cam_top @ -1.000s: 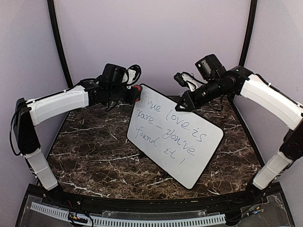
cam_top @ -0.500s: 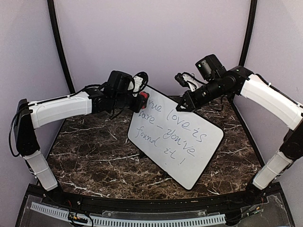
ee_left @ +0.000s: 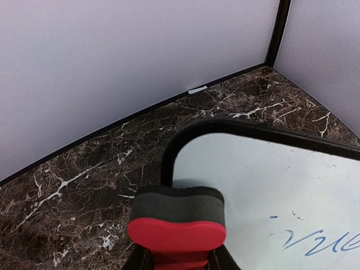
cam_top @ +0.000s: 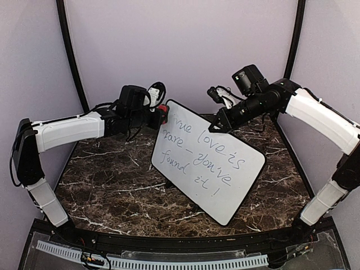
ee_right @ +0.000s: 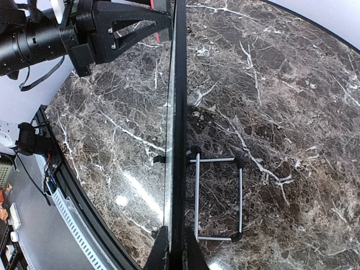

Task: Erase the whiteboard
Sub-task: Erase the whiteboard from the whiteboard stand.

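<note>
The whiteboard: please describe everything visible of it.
The whiteboard is flat and white, with rounded corners, a thin black rim and blue-grey handwriting. It stands tilted on the marble table, a wire stand behind it. The right tool clamps its upper edge; the left tool holds a red eraser at its top corner.

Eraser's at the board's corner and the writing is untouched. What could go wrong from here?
1. The eraser is at the very top corner of the whiteboard; a stroke there could slip off the rim and miss the writing.
2. The board leans on a thin wire stand, pinched only at its top edge by the right jaws; a hard push might twist or skid it.
</note>
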Motion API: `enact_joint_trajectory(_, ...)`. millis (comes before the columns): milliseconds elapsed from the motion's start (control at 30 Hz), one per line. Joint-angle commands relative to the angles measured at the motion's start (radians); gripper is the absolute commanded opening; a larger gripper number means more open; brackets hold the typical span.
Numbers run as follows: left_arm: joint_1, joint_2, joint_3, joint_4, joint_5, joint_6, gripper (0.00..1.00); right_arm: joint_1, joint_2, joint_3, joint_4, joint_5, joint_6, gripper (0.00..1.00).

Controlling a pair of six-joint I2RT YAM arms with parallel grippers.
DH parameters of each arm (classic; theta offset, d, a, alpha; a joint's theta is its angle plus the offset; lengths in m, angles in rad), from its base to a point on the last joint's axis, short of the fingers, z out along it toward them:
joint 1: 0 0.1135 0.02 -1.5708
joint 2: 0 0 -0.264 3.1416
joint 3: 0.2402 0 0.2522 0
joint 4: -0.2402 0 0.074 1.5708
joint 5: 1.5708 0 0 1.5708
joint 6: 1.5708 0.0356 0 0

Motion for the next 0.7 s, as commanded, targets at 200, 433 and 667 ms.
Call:
enact_joint_trajectory(200, -0.018, -0.159, -0.134, 0.331, 0.131, -0.041, 0.08, 0.030, -0.013, -0.013, 0.048, -0.061, -0.080, 0.00)
enact_joint_trajectory(433, -0.044, -0.149, -0.156, 0.385, 0.117, -0.009, 0.08, 0.030, -0.007, -0.016, 0.064, -0.070, -0.065, 0.00)
enact_joint_trajectory(667, -0.064, -0.165, -0.276, 0.451, 0.020, 0.015, 0.08, 0.030, -0.010, -0.010, 0.060, -0.098, -0.048, 0.00)
